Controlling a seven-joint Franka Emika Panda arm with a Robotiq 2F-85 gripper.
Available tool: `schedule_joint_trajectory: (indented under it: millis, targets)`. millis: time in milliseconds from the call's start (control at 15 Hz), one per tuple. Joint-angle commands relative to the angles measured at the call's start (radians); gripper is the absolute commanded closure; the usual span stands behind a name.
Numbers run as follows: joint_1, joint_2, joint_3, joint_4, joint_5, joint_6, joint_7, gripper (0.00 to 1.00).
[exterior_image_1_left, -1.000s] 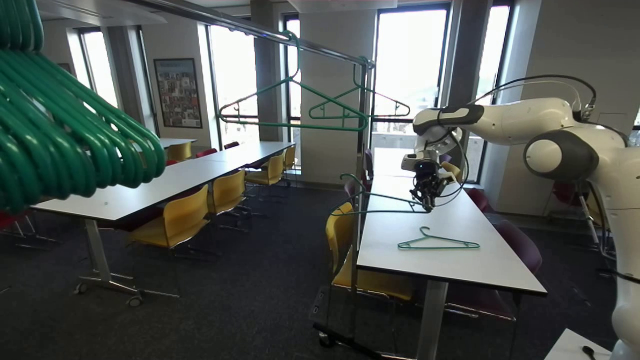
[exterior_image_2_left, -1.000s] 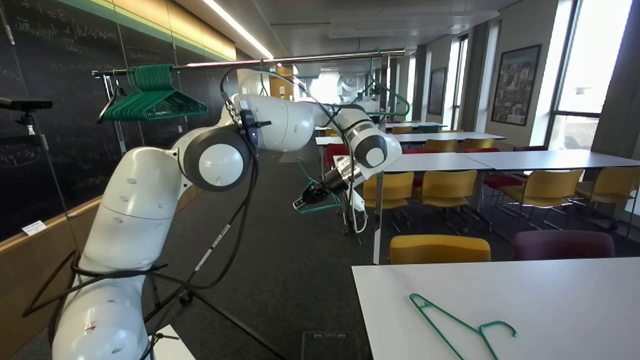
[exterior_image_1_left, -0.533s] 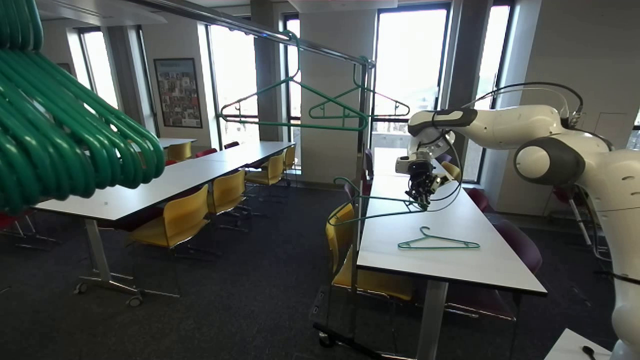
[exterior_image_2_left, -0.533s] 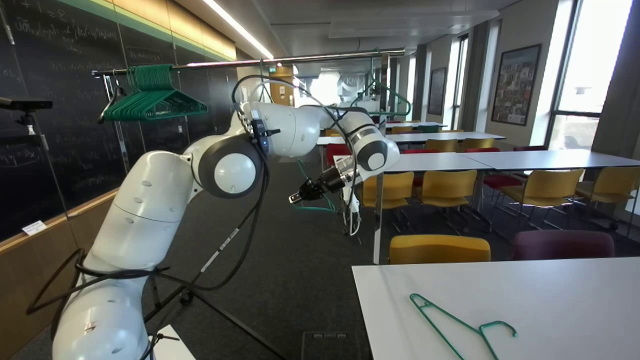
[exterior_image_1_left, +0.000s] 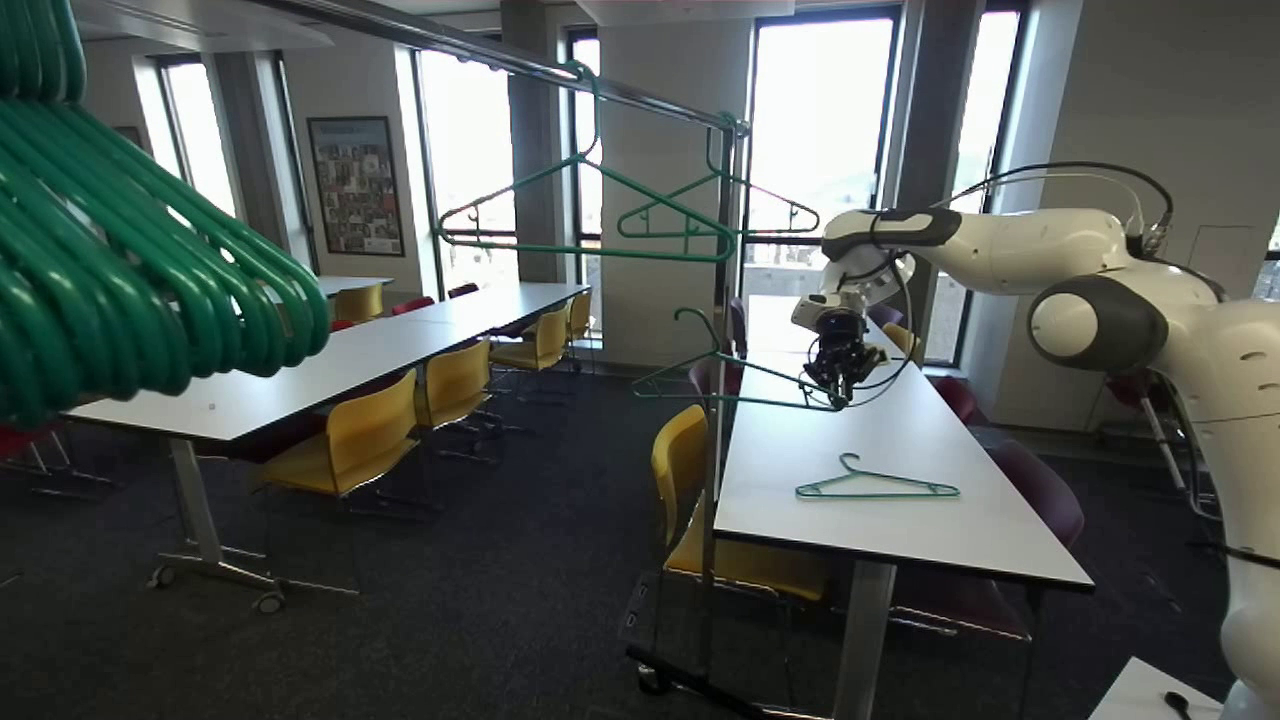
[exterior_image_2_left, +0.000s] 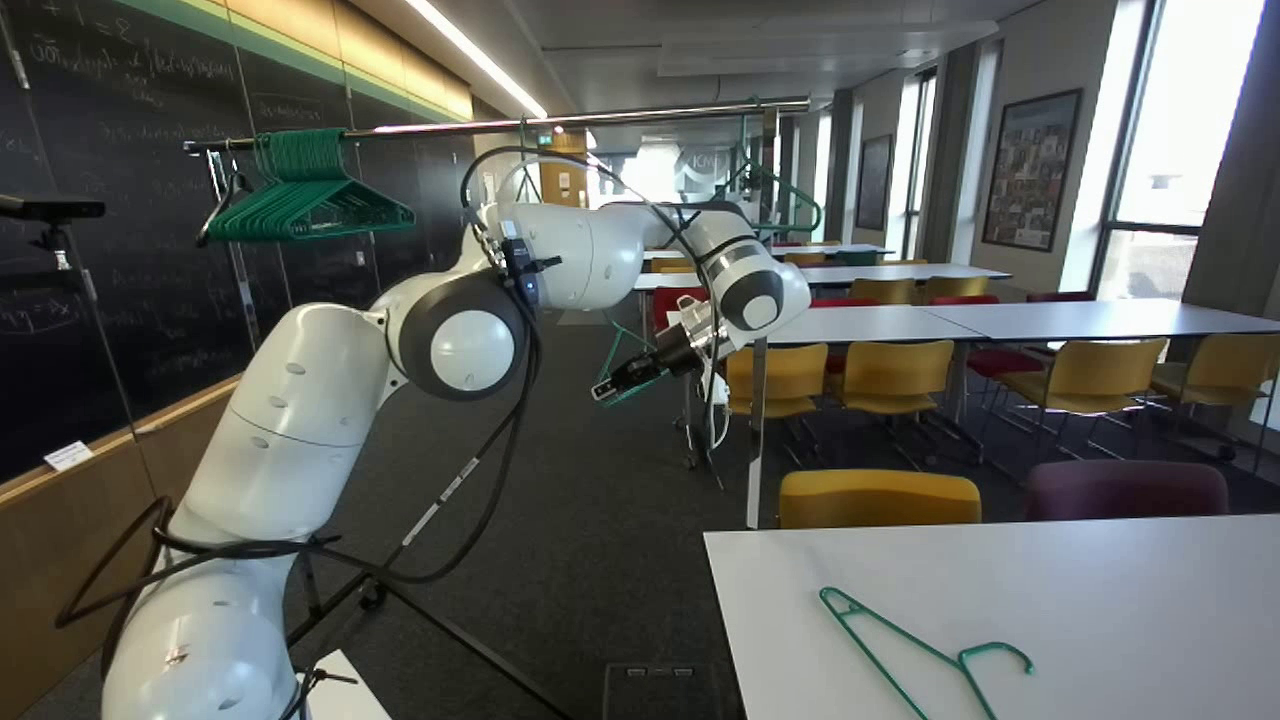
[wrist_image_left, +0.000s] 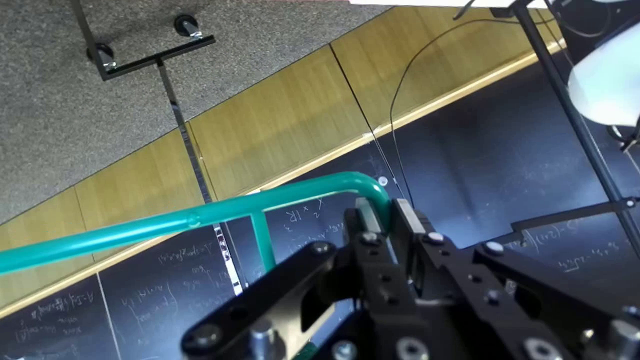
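Long room laid with dark carpet (exterior_image_2_left: 560, 540); contents listed outward from the wrist. Item: black pincer (wrist_image_left: 386, 212), closed, clasping one rounded end corner of a green hanger (wrist_image_left: 200, 215). Suspended in mid-air below rail height, hook uppermost, lower bar near level; crossing a rack upright (exterior_image_1_left: 709, 570) by line of sight in an exterior view, touching or apart indeterminable. Handling, by estimate: light, stiff with slight spring, smooth and rather slippery, hardly fragile; apt to swivel or droop about an end grip. Better-balanced holds, presumably, at the neck under the hook or midway along the lower bar; present corner hold off balance, though leaving the hook unobstructed. Item: metal rail (exterior_image_2_left: 650, 115), loaded with a dense bunch of hangers (exterior_image_2_left: 310, 200) at one end, plus two spaced hangers (exterior_image_1_left: 590, 250) toward the other. Item: white table (exterior_image_2_left: 1150, 620), bearing a second green hanger (exterior_image_2_left: 905, 633), lying flat. Items: yellow chair (exterior_image_2_left: 880, 498) and purple chair (exterior_image_2_left: 1127, 490), along one edge of same. Beyond: blackboard (exterior_image_2_left: 190, 290) with chalk writing, further tables (exterior_image_2_left: 1100, 318), framed poster (exterior_image_1_left: 355, 185), tall bright window (exterior_image_1_left: 825, 110).
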Motion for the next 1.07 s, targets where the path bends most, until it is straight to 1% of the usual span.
schedule_joint_trajectory:
  millis: [0,200,400,533,600,1000]
  targets:
    - [-0.025,-0.018,0.021,-0.003,0.012,0.066,-0.157,0.97]
    - [-0.02,-0.019,0.021,-0.011,0.007,0.109,-0.257,0.97]
    - [-0.017,-0.019,0.019,-0.013,0.007,0.123,-0.31,0.97]
    - [-0.002,-0.018,0.012,-0.014,-0.014,0.137,-0.295,0.97]
    - [-0.01,0.002,0.013,0.006,-0.008,0.105,-0.277,0.87]
    - [-0.007,0.003,0.014,0.006,-0.01,0.111,-0.277,0.87]
